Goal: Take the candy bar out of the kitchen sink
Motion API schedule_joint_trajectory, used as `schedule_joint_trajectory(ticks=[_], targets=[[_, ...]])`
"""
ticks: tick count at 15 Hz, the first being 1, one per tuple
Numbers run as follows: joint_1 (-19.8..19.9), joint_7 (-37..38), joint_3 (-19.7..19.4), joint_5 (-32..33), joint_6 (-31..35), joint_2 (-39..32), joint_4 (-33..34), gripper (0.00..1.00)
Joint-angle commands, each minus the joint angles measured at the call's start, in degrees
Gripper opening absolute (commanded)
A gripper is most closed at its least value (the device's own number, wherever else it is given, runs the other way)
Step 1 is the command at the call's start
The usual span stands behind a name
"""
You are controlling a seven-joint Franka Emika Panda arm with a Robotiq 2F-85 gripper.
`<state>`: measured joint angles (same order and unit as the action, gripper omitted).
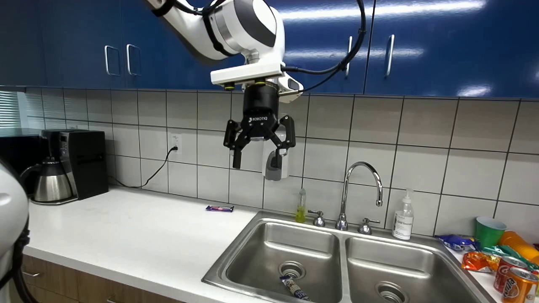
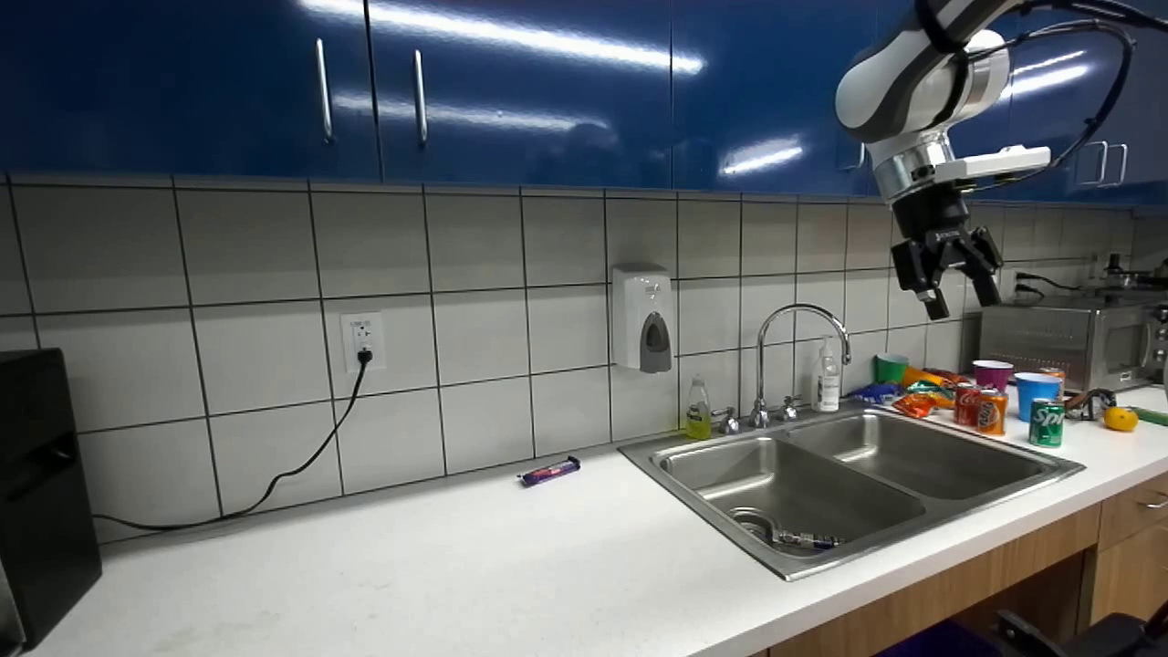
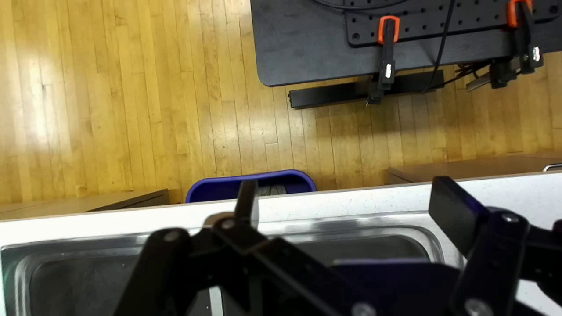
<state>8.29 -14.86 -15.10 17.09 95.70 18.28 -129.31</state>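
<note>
In an exterior view we mark Robotiq gripper (image 1: 257, 161) mid-frame, jaws wide apart, empty. Candy bar (image 1: 295, 289) lies bottom centre, in double-basin sink (image 1: 343, 261), left basin (image 1: 316, 269).

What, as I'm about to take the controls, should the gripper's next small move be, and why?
I'd probably lower the open gripper slowly toward the candy bar. The gripper holds nothing and hangs well above the kitchen sink, where the bar lies by the drain. Slowly, because the wrist view does not show the bar.
</note>
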Motion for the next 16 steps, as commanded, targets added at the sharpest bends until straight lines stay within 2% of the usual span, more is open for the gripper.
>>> schedule_joint_trajectory(ticks=[1,5,16], targets=[[1.10,-1.22,0.38,0.75,0.27,1.03,-2.19,1.00],[0.65,-1.91,0.36,0.51,2.77,0.07,-4.36,1.00],[0.26,-1.58,1.05,-1.29,16.58,-7.73,-9.18,1.00]])
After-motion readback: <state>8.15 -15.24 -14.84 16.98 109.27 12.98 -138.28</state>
